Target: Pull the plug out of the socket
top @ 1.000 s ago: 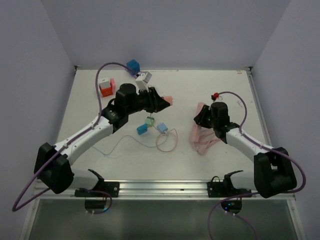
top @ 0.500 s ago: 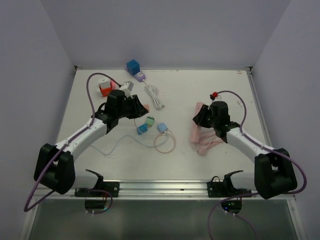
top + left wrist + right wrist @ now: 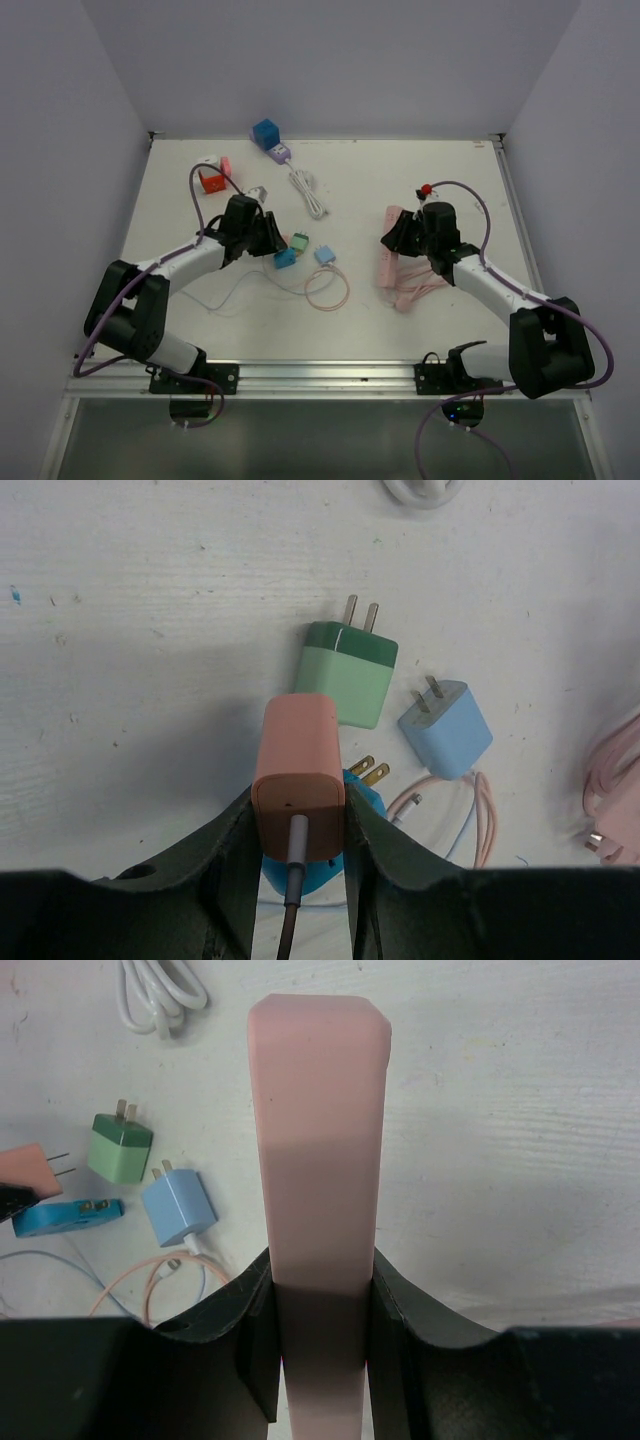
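Swung back toward its own side since a second ago, the left gripper pinches the salmon plug, jaws barely apart, cable trailing back between them. A blue charger lies just under the plug; a green charger and a pale blue charger lie just ahead. Well to its right, the right gripper clamps the pink socket strip, plug and strip well apart.

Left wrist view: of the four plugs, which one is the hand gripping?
The salmon-pink plug, clamped in the left hand; the green plug, pale blue plug and bright blue plug lie loose.
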